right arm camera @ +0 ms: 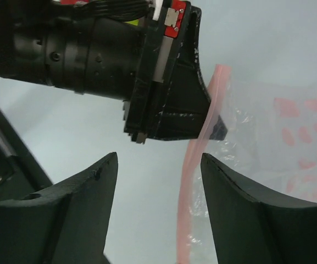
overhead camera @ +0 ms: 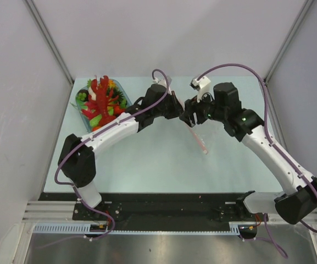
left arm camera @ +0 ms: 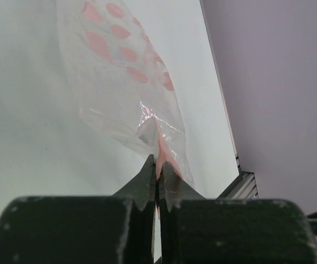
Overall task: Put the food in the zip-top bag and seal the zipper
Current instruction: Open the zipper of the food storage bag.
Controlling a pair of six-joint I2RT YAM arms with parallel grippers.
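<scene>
Surface: pale blue-green table (overhead camera: 147, 165), walled by plain grey panels on three sides; we log it from the near edge outward.
Arm bases: both are bolted at the near edge, and the two arms arch inward to meet over the middle of the table.
Zipper (right arm camera: 194, 165): pink strip along one short edge of the bag. In the top view it runs from the grippers back toward the near side.
Zip-top bag (left arm camera: 120, 82): clear film with pink printed marks, held up above mid-table, slightly right of centre and well apart from the tray. We cannot tell whether any of it rests on the surface.
Left gripper (left arm camera: 157, 165): fingers pressed together on the zipper, pinching the strip at the bag's corner.
Right gripper (right arm camera: 158, 158): jaws spread wide with nothing between them. It faces the left gripper at close range, with the zipper just beyond its fingertips.
Food (overhead camera: 102, 102): heap of red, green and orange toy pieces at the far left of the table, piled in the tray.
Tray (overhead camera: 122, 91): see-through blue-green, under the food, just left of the left arm's forearm.
</scene>
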